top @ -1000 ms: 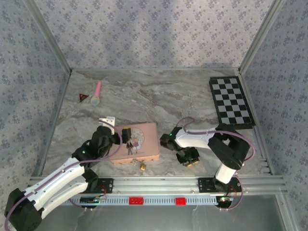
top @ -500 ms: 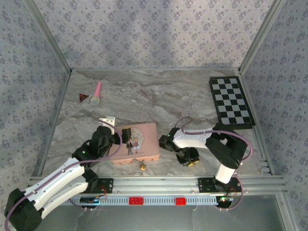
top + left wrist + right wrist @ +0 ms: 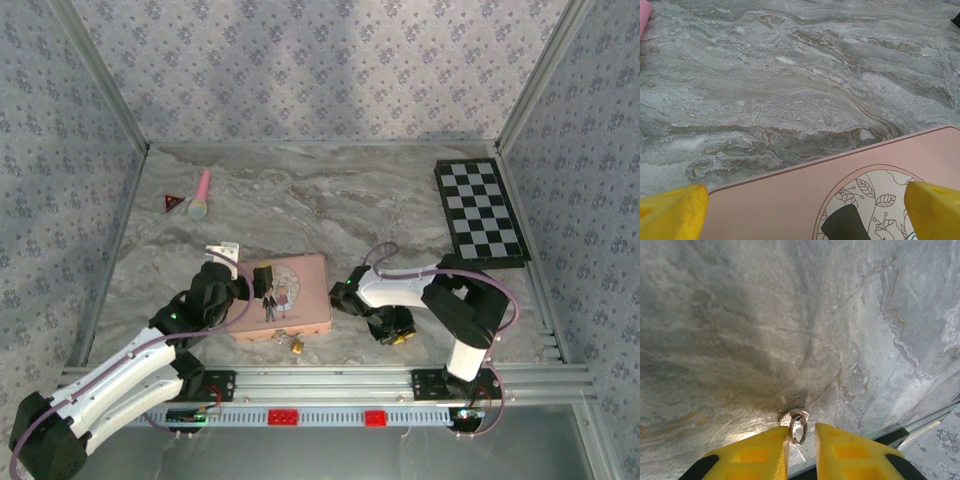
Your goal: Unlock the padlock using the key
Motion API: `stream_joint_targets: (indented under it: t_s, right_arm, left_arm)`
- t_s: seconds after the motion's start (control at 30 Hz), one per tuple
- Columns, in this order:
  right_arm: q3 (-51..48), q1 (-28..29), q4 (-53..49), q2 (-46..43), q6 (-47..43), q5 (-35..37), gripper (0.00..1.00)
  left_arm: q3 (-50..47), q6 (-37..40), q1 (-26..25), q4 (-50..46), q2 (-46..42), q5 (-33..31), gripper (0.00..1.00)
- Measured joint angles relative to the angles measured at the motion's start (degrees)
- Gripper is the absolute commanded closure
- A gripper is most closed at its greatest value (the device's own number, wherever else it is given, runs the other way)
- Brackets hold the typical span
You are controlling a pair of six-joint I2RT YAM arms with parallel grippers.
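Observation:
The tiny brass padlock lies on the marble just in front of the pink tin. My left gripper hovers over the tin's left part, open, its yellow fingertips wide apart above the lid. My right gripper points down at the table to the right of the tin. The silvery key lies flat just past my right gripper. Its split ring sits in the narrow gap between the tips, against the left finger and clear of the right one. The key's blade is hidden.
A checkerboard lies at the back right. A pink microphone-shaped toy and a small red triangle sit at the back left. The metal rail runs close in front of the right gripper, and patterned walls enclose the table.
The right arm has shifted slightly left, toward the tin, with its gripper staying low at the table. The left arm and the padlock have not moved.

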Motion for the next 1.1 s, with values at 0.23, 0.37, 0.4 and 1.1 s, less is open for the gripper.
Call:
stream_joint_targets:
  t_s: [0.23,0.37,0.4,1.1]
  right_arm:
    - [1.1,0.0,-0.6,2.0,0.4,0.8,0.86]
    - [1.5,0.0,-1.0,2.6,0.6,1.1,0.88]
    - [1.5,0.0,-1.1,2.7,0.7,1.3,0.9]
    - [6.1,-2.1,-1.0,-20.7,1.2,6.4,1.0]
  left_arm:
    - [0.0,0.0,0.0,0.0,-0.2,0.0,0.0]
    - [0.0,0.0,0.0,0.0,-0.7,0.0,0.0]
    - [0.0,0.0,0.0,0.0,-0.8,0.0,0.0]
    - [4.0,1.1,0.0,0.5,9.3,5.0,0.0]
